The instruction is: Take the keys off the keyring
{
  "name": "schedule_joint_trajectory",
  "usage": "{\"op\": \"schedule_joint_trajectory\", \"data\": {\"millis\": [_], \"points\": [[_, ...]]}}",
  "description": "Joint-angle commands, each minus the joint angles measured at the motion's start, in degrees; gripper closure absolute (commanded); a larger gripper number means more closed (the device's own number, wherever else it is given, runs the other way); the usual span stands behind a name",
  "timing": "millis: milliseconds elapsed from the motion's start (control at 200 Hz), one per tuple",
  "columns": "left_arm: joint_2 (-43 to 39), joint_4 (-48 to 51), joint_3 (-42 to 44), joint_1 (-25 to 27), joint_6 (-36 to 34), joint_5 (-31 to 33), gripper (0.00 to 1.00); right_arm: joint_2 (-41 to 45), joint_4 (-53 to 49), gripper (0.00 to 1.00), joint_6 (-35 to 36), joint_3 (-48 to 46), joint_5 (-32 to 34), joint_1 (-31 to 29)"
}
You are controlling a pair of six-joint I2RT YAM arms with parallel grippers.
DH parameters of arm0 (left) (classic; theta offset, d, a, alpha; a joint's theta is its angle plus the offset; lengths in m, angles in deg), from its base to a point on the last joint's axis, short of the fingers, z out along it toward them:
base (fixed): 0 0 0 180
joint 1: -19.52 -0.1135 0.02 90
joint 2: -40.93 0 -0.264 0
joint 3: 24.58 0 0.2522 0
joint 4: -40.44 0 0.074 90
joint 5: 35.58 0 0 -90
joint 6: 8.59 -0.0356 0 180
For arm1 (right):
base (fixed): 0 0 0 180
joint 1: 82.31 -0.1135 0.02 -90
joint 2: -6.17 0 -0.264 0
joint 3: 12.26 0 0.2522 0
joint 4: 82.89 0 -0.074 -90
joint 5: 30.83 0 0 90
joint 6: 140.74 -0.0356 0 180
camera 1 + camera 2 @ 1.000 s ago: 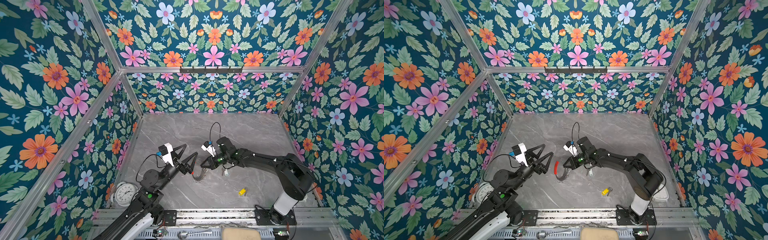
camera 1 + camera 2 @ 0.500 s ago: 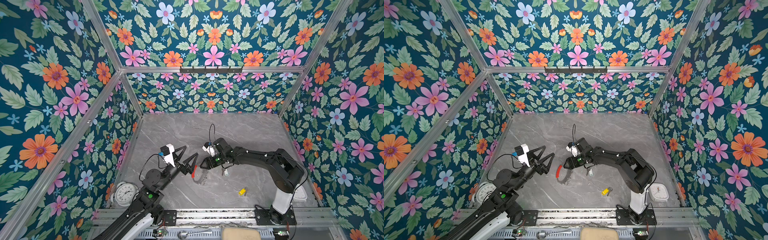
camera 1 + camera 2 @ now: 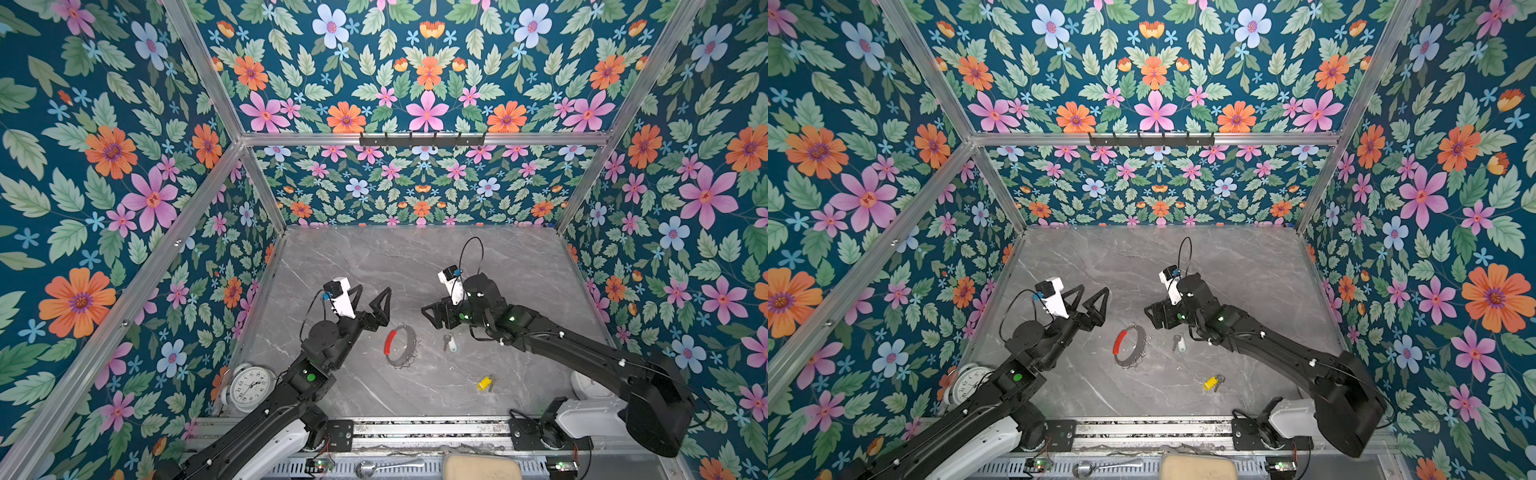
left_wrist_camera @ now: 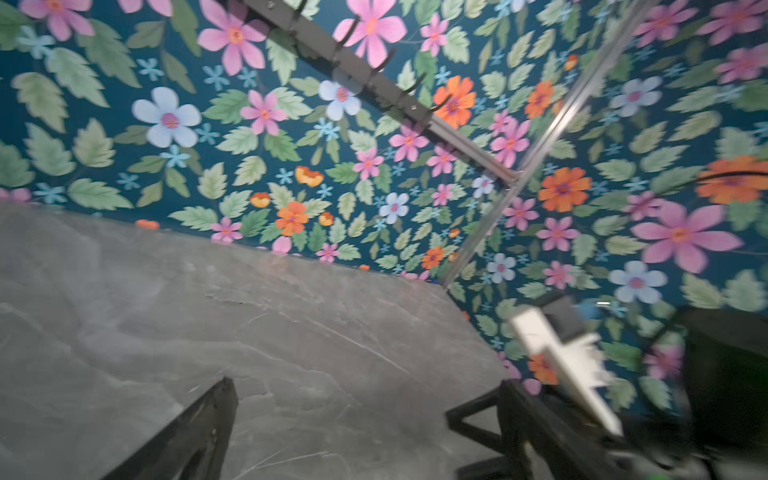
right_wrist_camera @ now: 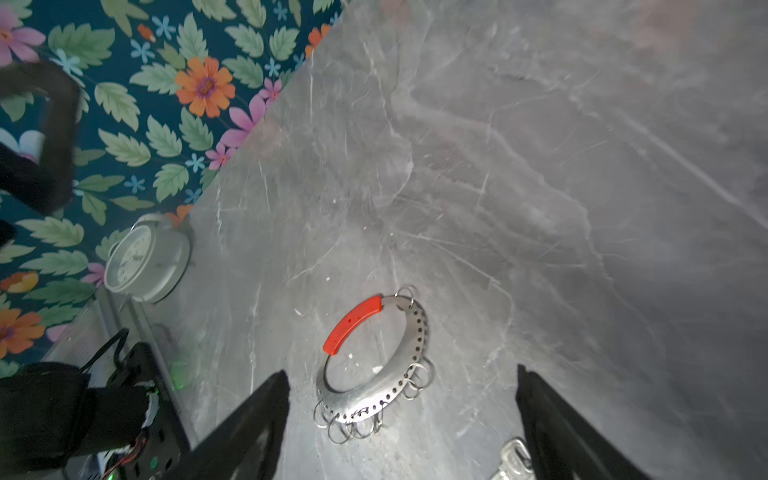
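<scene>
Keyring (image 5: 417, 332) lies flat, apart from the right hand (image 3: 432, 315).

Two keys, one yellow-tagged key (image 3: 483, 382), one pale-tagged key (image 3: 452, 345); one keyring (image 3: 400, 345); one alarm clock (image 3: 249, 385), lower left; one spoon (image 3: 388, 466), bottom edge.

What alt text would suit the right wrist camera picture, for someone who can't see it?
A metal keyring with a red sleeve lies on a grey marble table, seen past the open right end effector, a loose silver key beside one finger. A white alarm clock stands by the floral wall.
</scene>
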Motion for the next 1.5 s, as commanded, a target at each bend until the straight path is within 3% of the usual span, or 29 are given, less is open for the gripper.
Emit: {"op": "schedule_joint_trajectory", "data": {"millis": [0, 80, 210, 295, 345, 525, 655, 895, 1035, 1125, 1345, 1495], "points": [[4.0, -4.4, -0.9, -2.3, -4.1, 7.2, 0.0, 4.5, 0.9, 0.09, -0.1, -1.3, 10.2, 0.0], [8.4, -5.5, -1.6, -8.0, -3.7, 6.9, 0.0, 7.3, 0.4, 0.01, -0.6, -2.6, 15.0, 0.0], [14.2, -14.7, 1.6, -17.2, -5.8, 8.1, 0.0, 10.4, -1.9, 0.01, -2.4, -3.6, 22.3, 0.0], [18.1, -16.7, 2.0, -19.4, -11.3, 12.4, 0.0, 11.4, -1.9, 0.01, -1.8, -4.2, 24.8, 0.2], [20.2, -16.7, 1.8, -20.7, -13.1, 15.9, 0.0, 11.8, -1.6, 0.01, -0.9, -4.5, 25.1, 0.6], [24.1, -14.8, 1.6, -28.6, -17.1, 19.3, 0.0, 13.0, -5.6, 0.01, -2.0, -3.5, 23.8, 6.9], [30.0, -22.5, 3.6, -32.5, -19.3, 15.5, 0.0, 14.7, -4.9, 0.01, -3.3, -4.9, 22.5, 11.5], [42.2, -45.9, 9.7, -33.7, -26.3, 10.6, 0.0, 17.9, -0.5, 0.01, 4.7, -7.8, 19.7, 14.1], [49.3, -54.5, 11.1, -33.8, -27.4, 6.8, 0.0, 18.4, 2.5, 0.01, 5.2, -9.6, 19.8, 20.4], [51.5, -56.7, 10.9, -33.9, -28.1, 6.9, 0.0, 18.6, 6.4, 0.01, 6.6, -12.0, 19.9, 24.6], [50.8, -47.7, 6.9, -36.3, -25.9, 3.1, 0.0, 15.5, 21.5, 0.01, 12.6, -20.3, 22.3, 32.5], [50.8, -47.6, 6.9, -36.4, -25.9, 3.0, 0.0, 11.7, 28.0, 0.01, 12.0, -25.5, 21.6, 38.5]]}}
